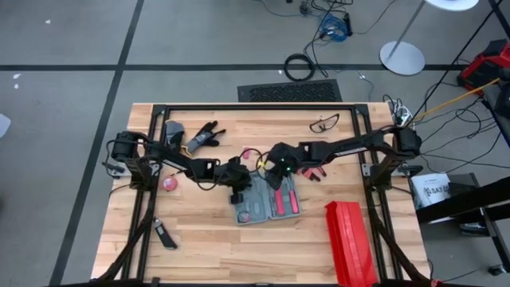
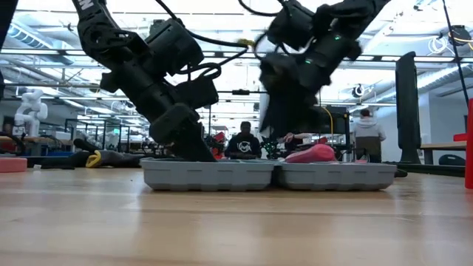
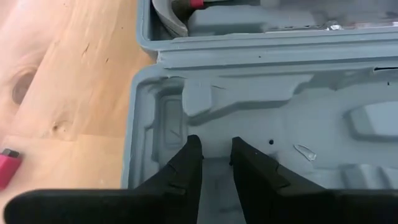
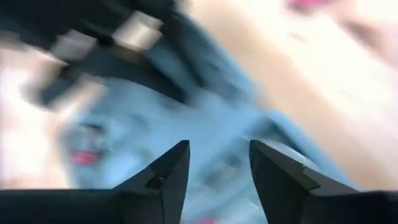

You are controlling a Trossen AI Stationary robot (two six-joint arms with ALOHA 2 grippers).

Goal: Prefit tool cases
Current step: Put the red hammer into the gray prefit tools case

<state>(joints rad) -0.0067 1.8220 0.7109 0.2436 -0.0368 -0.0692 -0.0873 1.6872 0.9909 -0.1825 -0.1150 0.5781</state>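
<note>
1. A pink disc [image 1: 168, 183] is seen at the table's [image 1: 207, 247] 9 o'clock side, and a small dark tool [image 1: 165, 236] lies toward 7 o'clock.
2. Black gloves [image 1: 197, 137] are laid toward 11 o'clock, near the far edge.
3. The left gripper [image 3: 215, 163] is lowered into the left half of the case [image 1: 268, 204]; its fingers [image 3: 186, 163] are parted by a narrow gap and nothing is seen between them. The tips are set against the moulded grey floor of that half.
4. The case is found open and flat at the table's centre, its two halves side by side. Grey moulded slots are shown in the left half; red-handled tools [image 1: 285, 199] are seated in the right half.
5. The right gripper [image 4: 219, 163] is held over the case's far edge, at the case's 12 o'clock. Its fingers are spread with a clear gap, and nothing is seen gripped.
6. Safety glasses [image 1: 325, 123] are laid toward 1 o'clock on the table.
7. A red ribbed box [image 1: 351, 242] is placed toward 5 o'clock, apart from the case.
8. In the low view, people [image 2: 244, 145] are seen in the room behind the table.
</note>
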